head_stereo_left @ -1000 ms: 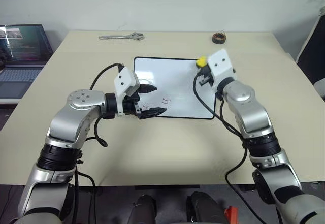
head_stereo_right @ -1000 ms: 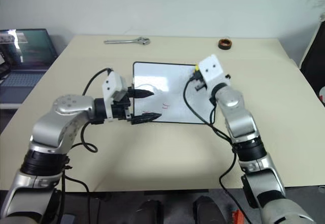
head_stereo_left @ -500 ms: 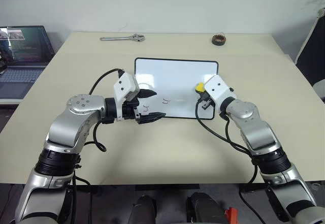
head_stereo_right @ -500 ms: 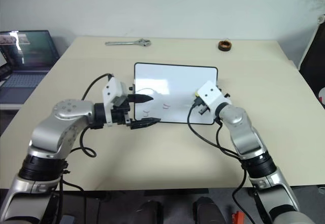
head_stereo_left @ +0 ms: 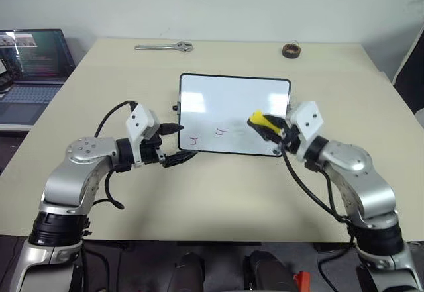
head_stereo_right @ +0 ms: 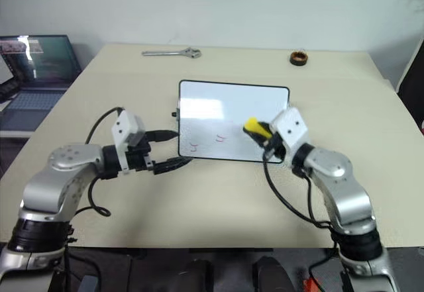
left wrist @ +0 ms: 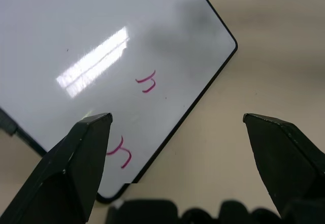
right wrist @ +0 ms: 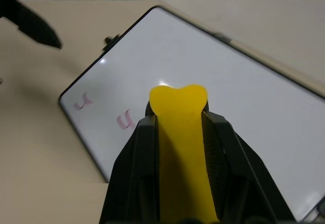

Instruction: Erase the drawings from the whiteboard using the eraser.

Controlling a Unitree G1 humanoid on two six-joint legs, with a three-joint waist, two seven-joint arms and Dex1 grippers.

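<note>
The whiteboard [head_stereo_left: 233, 93] lies flat in the middle of the table. Two small red drawings [head_stereo_left: 194, 139] [head_stereo_left: 219, 132] sit near its front left edge; the left wrist view shows them too [left wrist: 147, 82]. My right gripper [head_stereo_left: 267, 126] is shut on the yellow eraser [head_stereo_left: 258, 118], which hangs over the board's front right part, right of the marks. From the right wrist, the eraser [right wrist: 180, 132] sticks out between the two fingers, pointing toward the drawings [right wrist: 124, 118]. My left gripper [head_stereo_left: 185, 142] stands open and empty at the board's front left corner.
A metal wrench [head_stereo_left: 163, 46] lies at the table's far edge, and a dark tape roll [head_stereo_left: 291, 49] at the far right. An open laptop [head_stereo_left: 33, 60] stands off the table to the left. Bare tabletop surrounds the board.
My right gripper has carried the eraser from the board's far right corner back to its front right part. The left gripper has drawn back leftward off the board, still open.
</note>
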